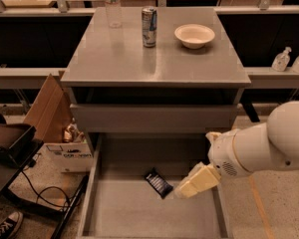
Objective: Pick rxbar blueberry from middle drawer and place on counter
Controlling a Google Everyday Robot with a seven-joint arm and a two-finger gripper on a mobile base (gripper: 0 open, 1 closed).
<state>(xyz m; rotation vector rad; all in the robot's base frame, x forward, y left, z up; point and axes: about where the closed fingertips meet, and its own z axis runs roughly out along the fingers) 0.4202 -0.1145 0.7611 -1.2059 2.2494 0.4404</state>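
The rxbar blueberry [158, 182], a dark flat bar, lies slanted on the floor of the open middle drawer [134, 213], near the drawer's middle back. My gripper [185, 189], cream-coloured, hangs over the drawer's right half on a white arm [269, 143]. Its tip is just right of the bar and apart from it. The grey counter [129, 59] is the cabinet's top, above the drawers.
On the counter stand a silver-blue can [149, 27], a white bowl [194, 35] and a clear bottle [112, 6]. A closed drawer front [154, 117] sits above the open drawer. A cardboard box [60, 133], cables and a shoe [5, 226] lie at the left.
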